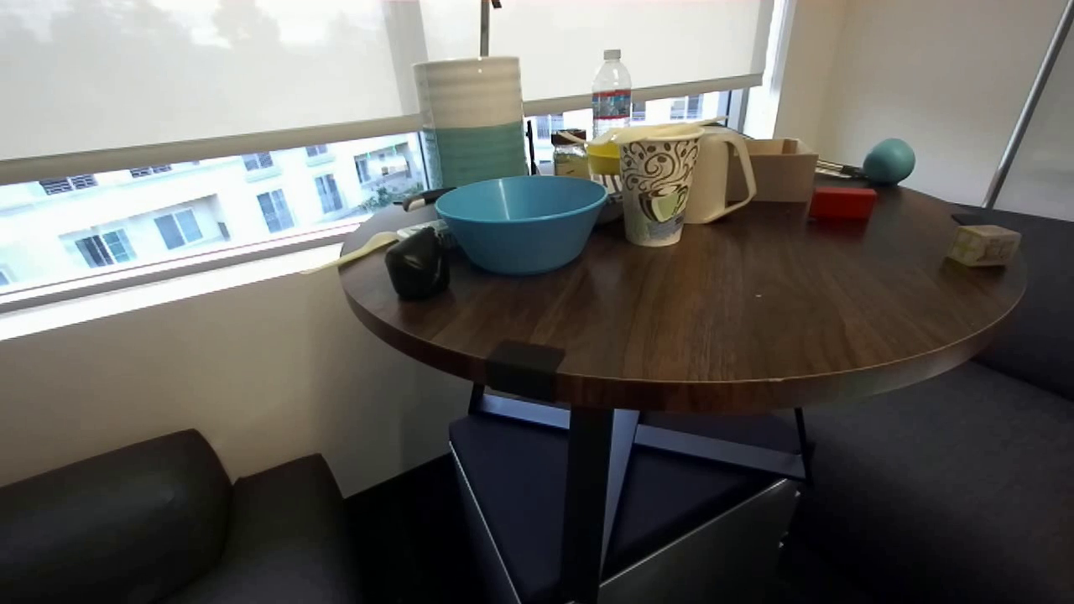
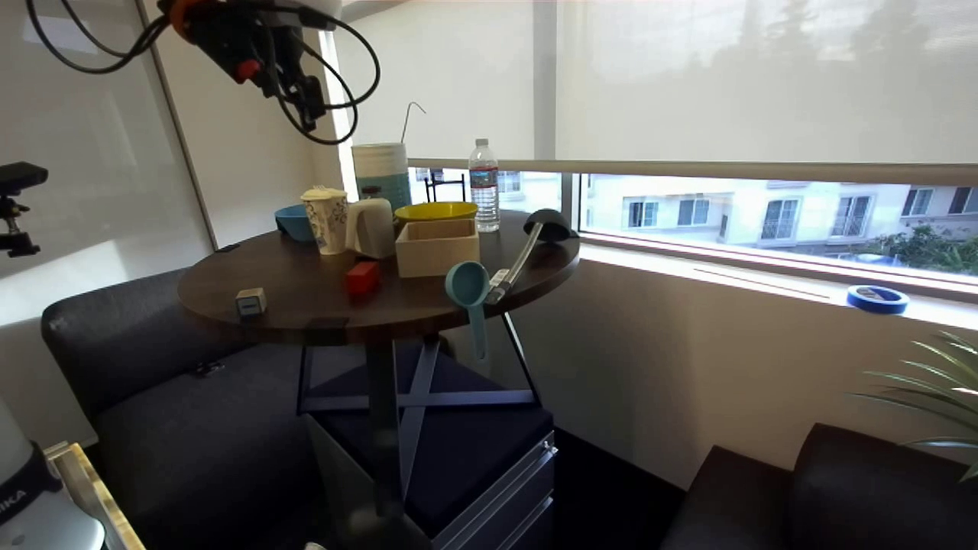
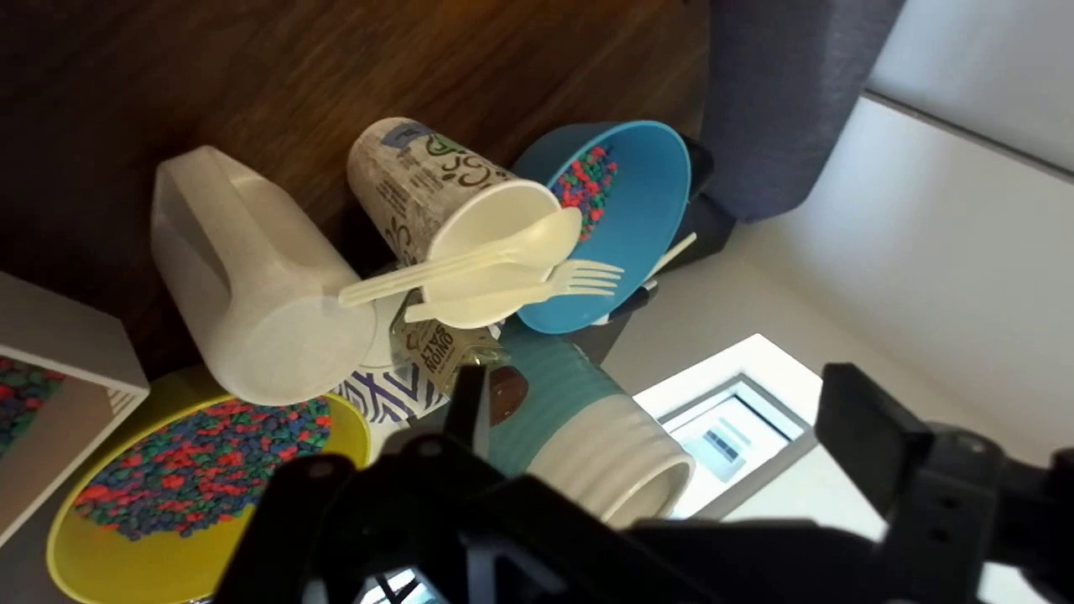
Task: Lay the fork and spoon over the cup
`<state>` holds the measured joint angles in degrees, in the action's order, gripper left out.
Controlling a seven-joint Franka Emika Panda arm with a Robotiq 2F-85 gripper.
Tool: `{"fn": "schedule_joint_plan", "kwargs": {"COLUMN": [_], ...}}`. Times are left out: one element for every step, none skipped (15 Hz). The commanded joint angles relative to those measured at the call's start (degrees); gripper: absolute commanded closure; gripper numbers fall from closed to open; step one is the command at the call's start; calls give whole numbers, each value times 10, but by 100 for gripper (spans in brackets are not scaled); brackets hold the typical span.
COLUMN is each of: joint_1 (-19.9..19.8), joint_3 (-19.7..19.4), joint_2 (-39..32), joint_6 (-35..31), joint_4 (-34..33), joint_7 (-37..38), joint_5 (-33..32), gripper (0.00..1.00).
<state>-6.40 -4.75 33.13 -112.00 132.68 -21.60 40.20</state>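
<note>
Apparently laid across the cup [image 3: 436, 186], fork [image 3: 537, 293] and spoon [image 3: 503, 250] leave only withdrawal for my parted, empty fingers [image 3: 868, 436].

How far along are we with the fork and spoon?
Looks done: in the wrist view, the spoon and fork both lie across the rim of the cup. In hand: nothing; the end effector stands open and empty. Left: with both pieces resting there, probably nothing more to place.

Has a black gripper [image 3: 654, 387] with blocky fingers [image 3: 873, 436] and loopy black cables [image 2: 145, 43]. Shows a red spot [image 2: 248, 70], an orange ring [image 2: 179, 18] and a grey part [image 2: 53, 527] with a dark stripe [image 2: 38, 480] reading "IKA".
</note>
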Motion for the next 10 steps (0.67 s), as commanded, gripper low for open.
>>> {"fn": "schedule_joint_plan", "kwargs": {"joint_1": [26, 38, 48, 56, 61, 66, 69, 69, 69, 69], "joint_3": [0, -2, -4, -5, -16, -17, -19, -21, -24, -24], "joint_2": [-2, -1, 0, -1, 1, 1, 0, 0, 0, 0], "joint_6": [17, 20, 19, 17, 0, 0, 0, 0, 0, 0], "joint_4": [-22, -25, -26, -27, -14, -15, -14, -14, -14, -14], "joint_7": [-14, -21, -26, -27, -11, -10, -10, -11, -11, -11], "joint_5": [-95, -115, -132, -147, -125, -128, -127, -127, -126, -126], "gripper": [0, 0, 0, 0, 0, 0, 0, 0, 0, 0]}}
